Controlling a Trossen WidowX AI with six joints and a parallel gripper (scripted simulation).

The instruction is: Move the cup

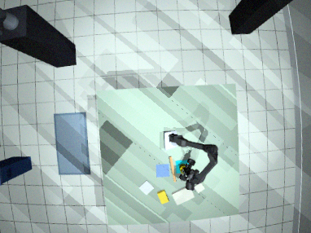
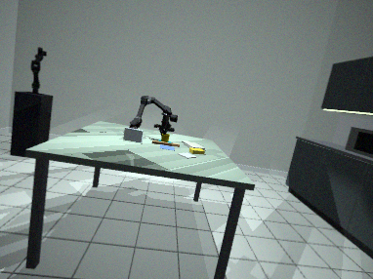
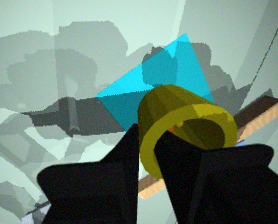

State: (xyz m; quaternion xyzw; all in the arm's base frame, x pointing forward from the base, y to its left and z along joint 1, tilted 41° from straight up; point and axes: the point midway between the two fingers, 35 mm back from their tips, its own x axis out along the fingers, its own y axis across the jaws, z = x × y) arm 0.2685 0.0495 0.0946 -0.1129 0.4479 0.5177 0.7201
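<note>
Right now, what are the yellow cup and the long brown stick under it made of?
The round olive-yellow cup, shut in the black gripper, looks like smooth matte plastic: one even colour, soft shading, no shine. The long tan-brown stick looks like bare wood, with a pale flat face and a darker edge. No grain shows, so that is a guess.
</note>
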